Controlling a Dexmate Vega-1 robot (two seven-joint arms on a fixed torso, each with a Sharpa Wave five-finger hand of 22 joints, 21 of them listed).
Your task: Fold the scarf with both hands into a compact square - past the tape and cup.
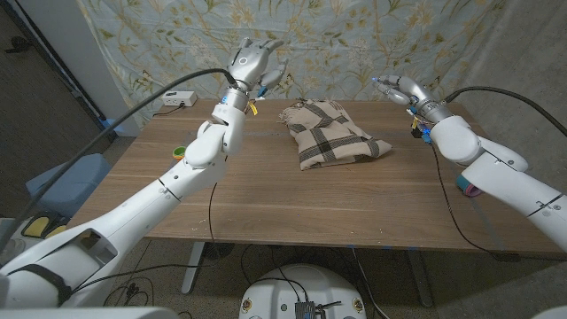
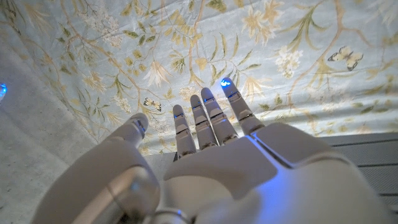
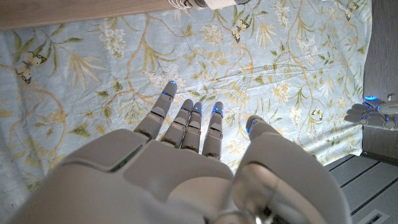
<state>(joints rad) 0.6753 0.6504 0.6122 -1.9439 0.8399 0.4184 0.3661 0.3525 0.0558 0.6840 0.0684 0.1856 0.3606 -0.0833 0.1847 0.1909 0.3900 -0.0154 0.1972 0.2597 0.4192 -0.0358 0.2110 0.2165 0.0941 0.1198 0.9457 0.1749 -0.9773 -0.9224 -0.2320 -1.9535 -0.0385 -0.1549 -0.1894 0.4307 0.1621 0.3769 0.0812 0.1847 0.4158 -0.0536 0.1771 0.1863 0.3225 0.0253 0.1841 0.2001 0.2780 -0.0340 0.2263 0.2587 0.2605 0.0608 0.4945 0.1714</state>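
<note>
Plaid scarf [image 1: 330, 133] lying bunched and partly folded on the far middle of the wooden table [image 1: 266, 204], more a lumpy rectangle than a compact square, with one end trailing off to the right. Left hand [image 1: 252, 60] raised above the far left of the table, fingers [image 2: 211, 118] apart and straight, holding nothing, well clear of the cloth. Right hand [image 1: 403, 89] raised to the right of the scarf, fingers [image 3: 186, 121] likewise apart and empty. In both wrist views, hands facing the floral backdrop [image 1: 354, 44] rather than the table.

Small green thing at the left edge of the table, possibly the tape [image 1: 180, 151]; too small to be sure. Something teal and pink showing past the right forearm near the table's right edge, maybe the cup; cannot tell.

Judged as mid-task: a fold or two likely in, square not yet reached. For the next fold, best to bring both hands down together, one to each corner of the trailing right end, pinching through all layers so none slips. Then lift low and carry the end leftward across the body of the cloth, keeping both hands level so the edge lands parallel. Worth pressing down afterward to flatten the bulge. Risk: uneven grips dragging the whole bundle instead of folding it.
</note>
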